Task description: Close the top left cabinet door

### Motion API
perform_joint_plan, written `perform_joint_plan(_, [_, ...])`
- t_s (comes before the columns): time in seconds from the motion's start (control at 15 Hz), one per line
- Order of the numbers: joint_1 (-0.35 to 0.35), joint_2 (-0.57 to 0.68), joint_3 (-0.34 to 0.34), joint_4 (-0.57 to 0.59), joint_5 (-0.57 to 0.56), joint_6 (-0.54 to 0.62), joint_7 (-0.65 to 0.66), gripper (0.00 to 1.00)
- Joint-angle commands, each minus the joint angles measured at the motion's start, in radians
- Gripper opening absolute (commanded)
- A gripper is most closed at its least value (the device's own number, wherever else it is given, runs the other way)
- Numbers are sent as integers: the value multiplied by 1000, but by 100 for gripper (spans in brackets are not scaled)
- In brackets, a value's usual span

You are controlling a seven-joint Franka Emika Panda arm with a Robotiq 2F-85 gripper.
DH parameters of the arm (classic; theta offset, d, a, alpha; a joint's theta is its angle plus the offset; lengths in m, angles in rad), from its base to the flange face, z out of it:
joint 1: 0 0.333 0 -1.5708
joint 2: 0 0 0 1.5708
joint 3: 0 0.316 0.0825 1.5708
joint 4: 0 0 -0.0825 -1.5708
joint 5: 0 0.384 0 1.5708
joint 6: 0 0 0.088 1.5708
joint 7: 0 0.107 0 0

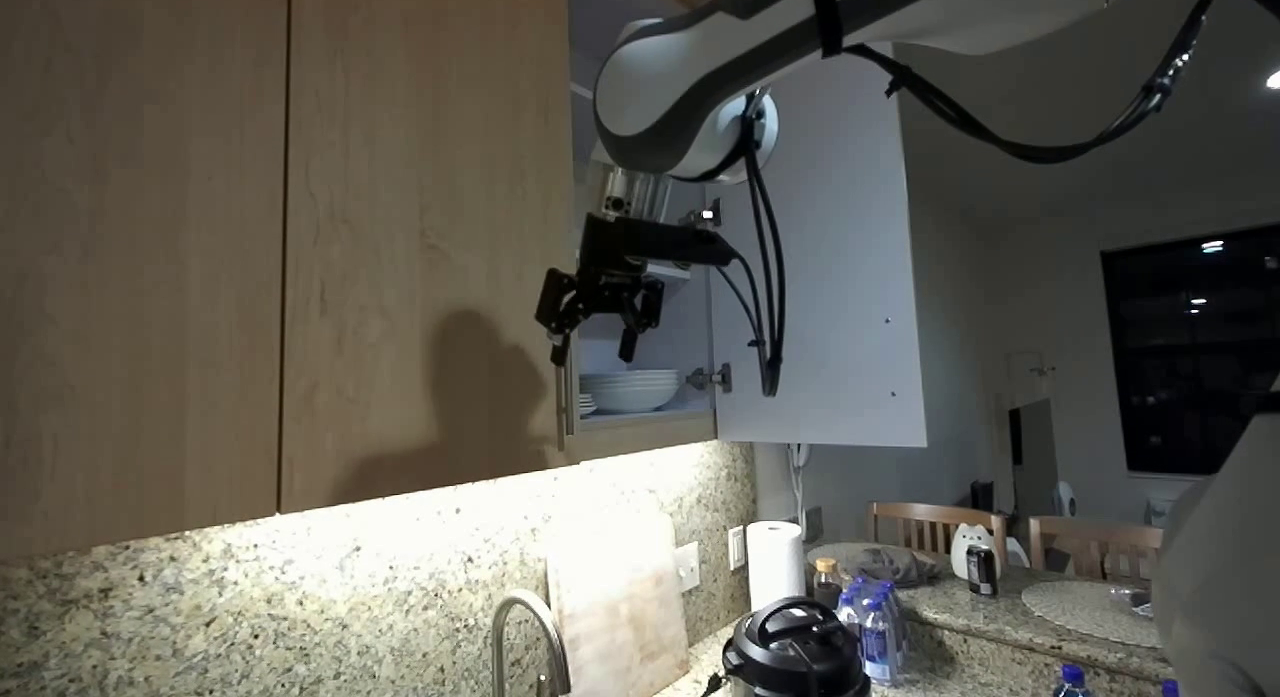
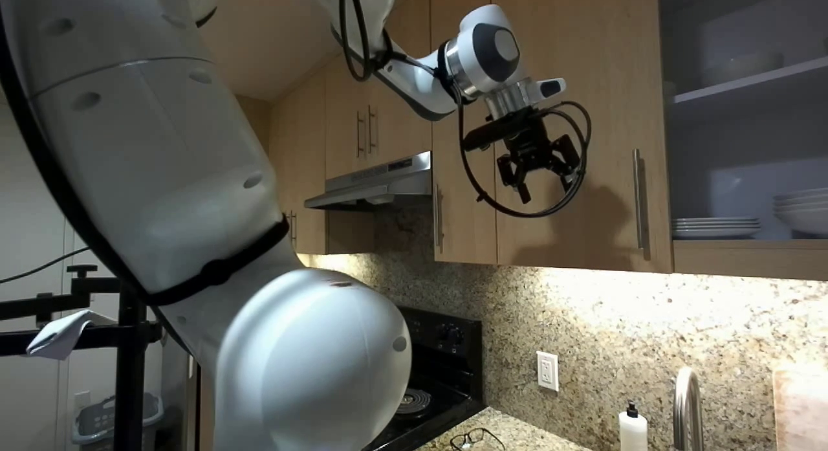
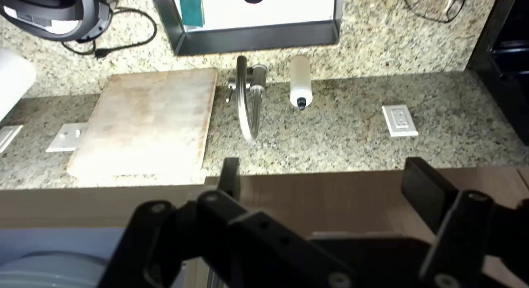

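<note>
wrist view: my end effector [image 3: 329, 184] is spread wide, its fingertips [image 3: 230, 178] well apart. in both exterior views i hold it in front of, and apart from, the top left cabinet door [image 1: 420, 207], which lies flush with the wood panel [image 1: 140, 257] beside it, its silver handle [image 2: 639, 202] by the edge nearest the open compartment [image 2: 744, 147]. below, a faucet [image 3: 241, 89] and pump bottle [image 3: 300, 75] stand near the back edge of the desk [image 3: 384, 44].

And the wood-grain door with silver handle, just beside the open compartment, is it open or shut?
Shut: in both exterior views, the wood-grain door lies flush with the neighbouring door, only a thin seam between.
</note>
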Motion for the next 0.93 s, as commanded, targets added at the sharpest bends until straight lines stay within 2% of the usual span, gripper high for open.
perform_joint_plan(0.0, [44, -31, -70, -55, 101, -81, -150, 100])
perform_joint_plan(0.33, [58, -19, -130, -89, 188, -189, -283, 100])
perform_joint_plan(0.4, [34, -7, -96, -65, 153, -165, -226, 100])
perform_joint_plan(0.87, [40, -7, -109, -79, 169, -175, -251, 100])
